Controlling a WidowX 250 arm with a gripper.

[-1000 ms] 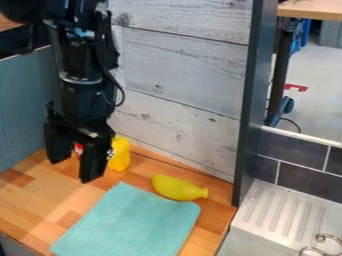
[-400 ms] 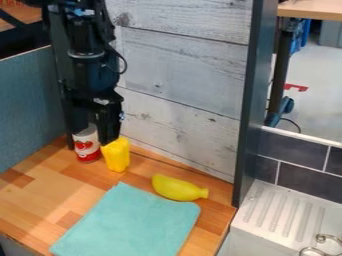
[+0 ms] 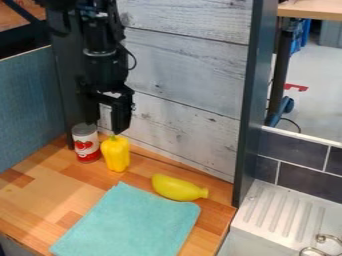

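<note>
1. Far left of the yellow pepper (image 3: 115, 155): blue-grey panel (image 3: 30, 100), upright along the table's edge.
2. Just left of the pepper: can (image 3: 86, 144), upright. White and red label, tomato picture on it, metal rim on top. Narrow gap or light contact with the pepper; cannot tell which.
3. Above the pepper and slightly left: black tool (image 3: 107, 126), hanging from the arm. Fingers apart, pale wall visible between them, nothing gripped. One fingertip is right by the pepper's green stem, the other near the can's top. Touching the stem or not: cannot tell.
4. The pepper itself: stands upright on the wooden table (image 3: 33, 200), stem end up, close to the wall.
5. Behind the pepper, running rightward: wall of whitewashed planks (image 3: 184, 65).
6. In front of the pepper, slightly right: turquoise cloth (image 3: 130, 220), laid flat, well apart from the can.
7. Right of the pepper, a little nearer the camera: yellow banana-shaped piece (image 3: 177, 188), lying on its side, narrow end pointing right, at the cloth's back edge.
8. Farther right of the pepper: dark post (image 3: 255, 100), then white ribbed drainboard (image 3: 284, 212), dark tiles (image 3: 304, 180) behind it.
</note>
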